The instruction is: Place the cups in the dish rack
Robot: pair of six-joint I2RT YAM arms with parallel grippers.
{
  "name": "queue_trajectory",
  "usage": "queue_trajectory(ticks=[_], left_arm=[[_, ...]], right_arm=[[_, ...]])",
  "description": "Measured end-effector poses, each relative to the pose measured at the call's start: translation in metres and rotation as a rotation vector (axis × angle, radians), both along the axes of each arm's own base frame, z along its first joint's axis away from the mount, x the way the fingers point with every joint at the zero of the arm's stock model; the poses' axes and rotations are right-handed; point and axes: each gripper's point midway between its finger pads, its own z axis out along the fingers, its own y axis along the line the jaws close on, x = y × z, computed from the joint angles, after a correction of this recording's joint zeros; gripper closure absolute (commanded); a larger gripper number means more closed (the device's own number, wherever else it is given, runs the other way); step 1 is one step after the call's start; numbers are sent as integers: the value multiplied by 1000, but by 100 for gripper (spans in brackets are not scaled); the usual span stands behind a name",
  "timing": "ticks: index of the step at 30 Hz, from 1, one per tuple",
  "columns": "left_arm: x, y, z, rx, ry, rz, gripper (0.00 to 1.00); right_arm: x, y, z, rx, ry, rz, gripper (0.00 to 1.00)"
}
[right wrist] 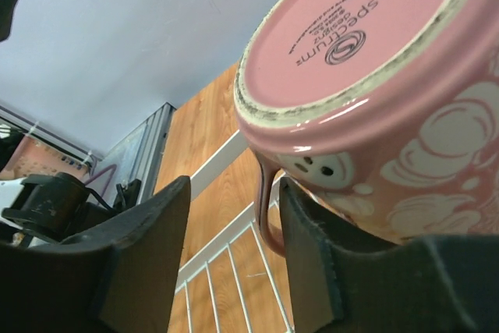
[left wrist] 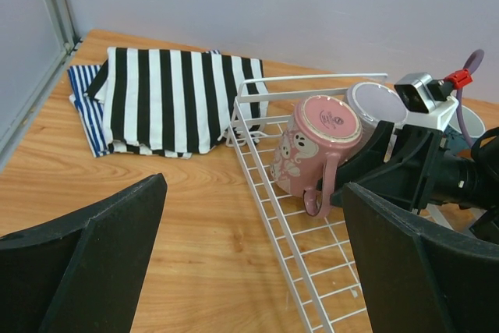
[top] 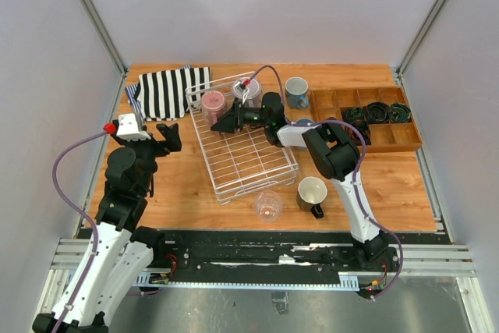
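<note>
Two already in the dish rack (top: pixel 249 163), pink mug (top: pixel 213 103) upside down at the far corner. Likely hard, slippery, easy to chip; best held by the handle (right wrist: pixel 267 216). Right gripper (right wrist: pixel 234 208) spread loose around that handle, not squeezing. Left gripper (left wrist: pixel 253 193) wide apart, nothing in it.

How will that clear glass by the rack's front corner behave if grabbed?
The clear glass looks smooth-walled, so probably slippery. Being see-through glass, it is likely fragile under a hard squeeze. It appears upright and round, so a high push may tip and roll it.
</note>
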Motion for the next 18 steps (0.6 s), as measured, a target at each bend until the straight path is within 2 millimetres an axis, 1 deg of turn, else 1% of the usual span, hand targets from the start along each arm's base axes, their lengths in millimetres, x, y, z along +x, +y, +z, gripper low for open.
queue_trajectory(ticks=[5,7,10,14,18], left_arm=[[0,-1,-2,-1,8,-5,1],[0,-3,-6,-2,25,-14,2],[3,-6,-22,-16,87,-20,7],[6,-12,-40,-78,159,-25,15],[11,-21,-61,-146,249,-28,14]], right_arm=[[-2,-3,-3,-11,4,-23,34],[-3,-5,-3,-18,6,-33,31],[-9,-9,-3,-37,14,-48,29],[-13,-16,5,-57,1,-77,29],[-14,-26,17,-78,-10,-120,26]])
